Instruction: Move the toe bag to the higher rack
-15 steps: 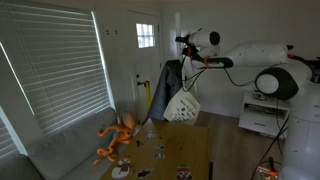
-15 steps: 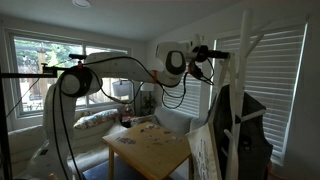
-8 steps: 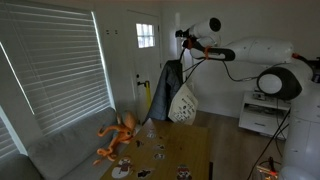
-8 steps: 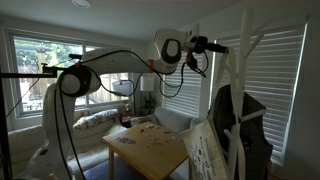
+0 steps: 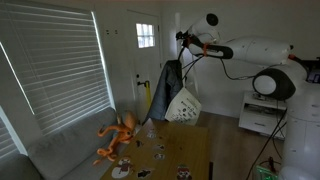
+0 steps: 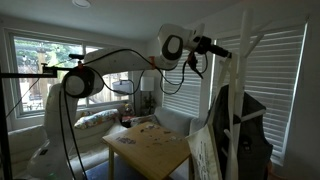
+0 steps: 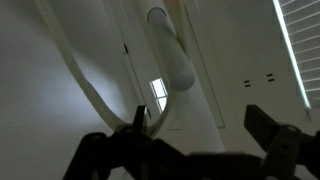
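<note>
The whitish toe bag (image 5: 183,105) hangs by its straps from the upper part of the thin white coat stand (image 6: 239,80), next to the long dark coat (image 5: 170,85). In an exterior view only the bag's upper part (image 6: 204,156) shows, beside the coat (image 6: 247,125). My gripper (image 5: 186,40) is at the top of the stand (image 6: 215,47). In the wrist view the higher rack (image 7: 170,60), a white round-tipped peg, rises between my spread fingers (image 7: 200,118). A bag strap (image 7: 85,85) loops round the peg's base close to one fingertip (image 7: 140,118). The jaws stand open.
A wooden table (image 5: 190,148) with small items stands below; it also shows in an exterior view (image 6: 150,148). An orange plush octopus (image 5: 118,136) lies on the grey sofa. Window blinds (image 5: 55,70), a door (image 5: 147,50) and a white drawer unit (image 5: 260,112) surround the space.
My gripper has stayed about where it was at the stand's top. The bag has swung slightly and hangs in much the same place.
</note>
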Robot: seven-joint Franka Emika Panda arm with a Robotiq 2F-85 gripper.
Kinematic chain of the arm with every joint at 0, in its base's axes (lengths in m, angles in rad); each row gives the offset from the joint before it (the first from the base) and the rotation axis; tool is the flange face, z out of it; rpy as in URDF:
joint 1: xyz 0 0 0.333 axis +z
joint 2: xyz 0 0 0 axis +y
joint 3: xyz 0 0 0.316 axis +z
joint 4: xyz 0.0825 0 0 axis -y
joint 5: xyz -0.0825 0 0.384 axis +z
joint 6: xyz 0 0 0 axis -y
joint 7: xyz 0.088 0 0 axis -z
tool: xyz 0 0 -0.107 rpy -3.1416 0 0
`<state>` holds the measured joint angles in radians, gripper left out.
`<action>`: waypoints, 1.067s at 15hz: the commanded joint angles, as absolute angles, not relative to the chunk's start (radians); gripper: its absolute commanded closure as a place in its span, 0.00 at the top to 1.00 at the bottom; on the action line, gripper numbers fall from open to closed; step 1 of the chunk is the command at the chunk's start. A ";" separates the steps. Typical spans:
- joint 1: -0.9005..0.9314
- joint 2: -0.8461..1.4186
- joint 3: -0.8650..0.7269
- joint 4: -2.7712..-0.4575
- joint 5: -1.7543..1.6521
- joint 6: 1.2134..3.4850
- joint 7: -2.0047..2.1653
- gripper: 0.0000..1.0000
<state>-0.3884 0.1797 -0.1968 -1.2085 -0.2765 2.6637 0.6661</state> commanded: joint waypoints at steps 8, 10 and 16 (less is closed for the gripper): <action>-0.395 0.227 -0.178 -1.067 -0.212 2.263 0.629 1.00; -0.395 0.221 -0.169 -1.055 -0.196 2.253 0.614 1.00; -0.370 0.173 -0.149 -1.064 -0.229 2.246 0.595 1.00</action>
